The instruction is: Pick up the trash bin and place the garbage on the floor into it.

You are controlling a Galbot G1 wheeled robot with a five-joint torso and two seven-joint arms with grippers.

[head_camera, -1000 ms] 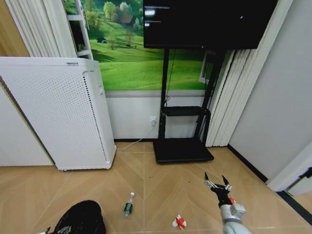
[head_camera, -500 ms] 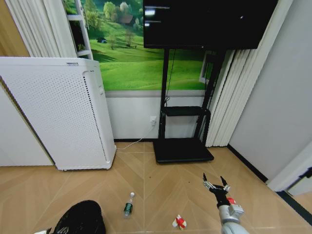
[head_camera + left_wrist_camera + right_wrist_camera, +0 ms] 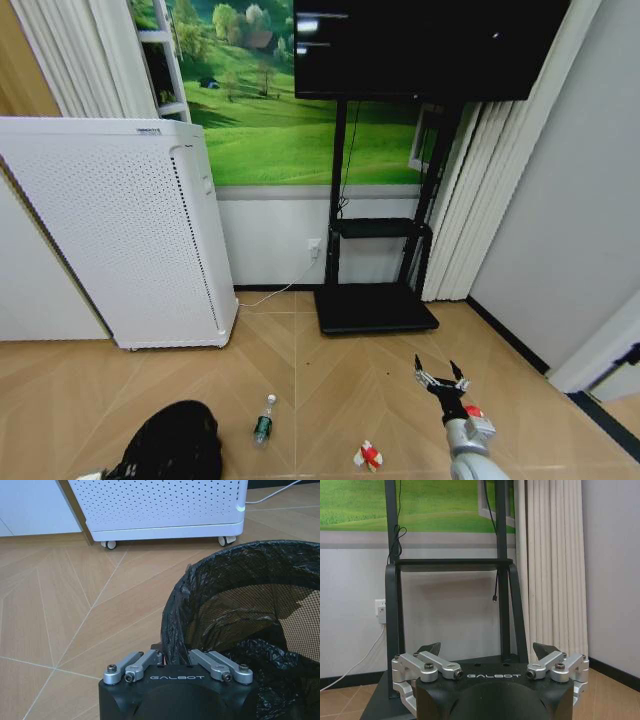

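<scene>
The trash bin (image 3: pixel 172 444), black and lined with a black bag, is low at the left of the head view. In the left wrist view my left gripper (image 3: pixel 175 653) is shut on the trash bin's (image 3: pixel 240 615) near rim. Garbage lies on the chevron wooden floor (image 3: pixel 330 380): a clear bottle with a green label (image 3: pixel 263 420), a red-and-white wrapper (image 3: pixel 368 457), and a red scrap (image 3: pixel 474 411) half hidden beside my right wrist. My right gripper (image 3: pixel 441 378) hovers open and empty over the floor at the right, its fingers (image 3: pixel 431 649) spread wide towards the TV stand.
A tall white perforated appliance on castors (image 3: pixel 120 230) stands at the left, close behind the bin (image 3: pixel 160 505). A black TV stand (image 3: pixel 375 305) with a cable is against the back wall. White curtains (image 3: pixel 470 200) and a dark skirting strip (image 3: pixel 510 340) line the right side.
The bin has shifted a little up and to the right in the head view. My right gripper has drifted slightly left and nearer, still open.
</scene>
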